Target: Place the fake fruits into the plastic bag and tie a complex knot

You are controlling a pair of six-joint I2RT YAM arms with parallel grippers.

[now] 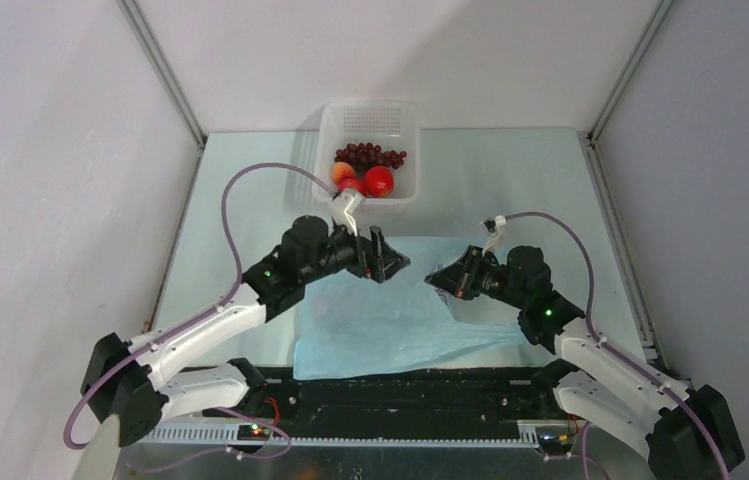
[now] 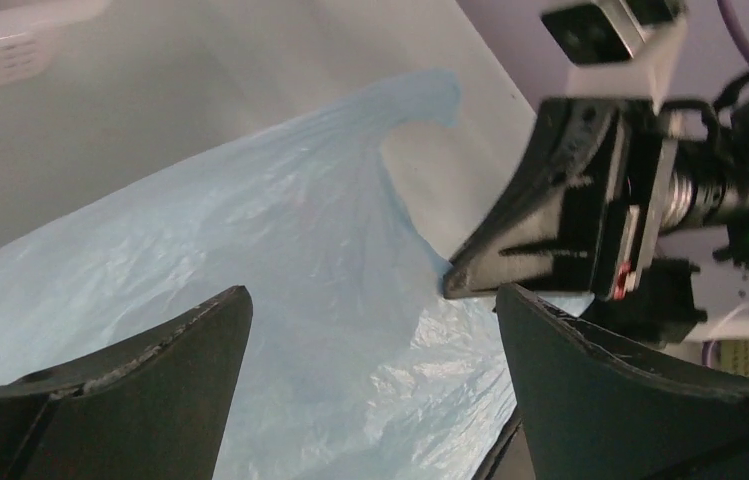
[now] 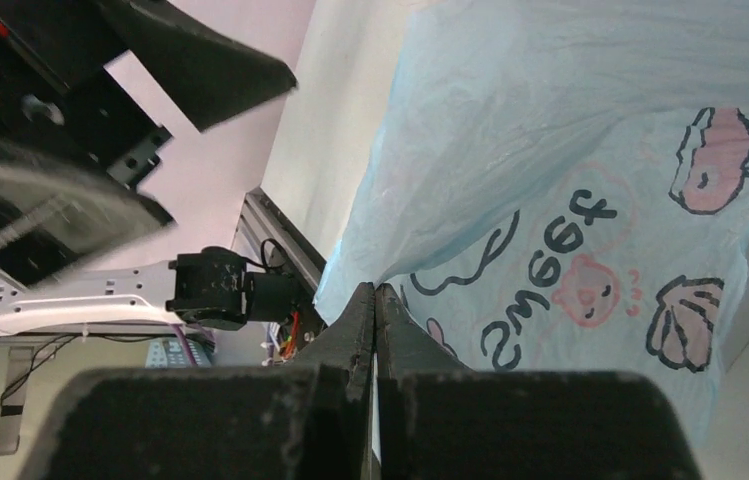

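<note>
Left arm [image 1: 300, 262] seemingly overlaps basket's [image 1: 370, 118] fake fruits [image 1: 378, 180] beyond plastic bag [image 1: 380, 330].

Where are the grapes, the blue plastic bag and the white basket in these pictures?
grapes [image 1: 370, 155], top view, middle of the dark-red bunch.
plastic bag [image 1: 380, 325], top view, flat blue sheet between the arms.
white basket [image 1: 372, 121], top view, its perforated back wall.

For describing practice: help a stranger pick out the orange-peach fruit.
Find the white basket at the far edge of the table. On its left side, next to the dark grapes and red fruits, lies the only orange-peach ball.
</note>
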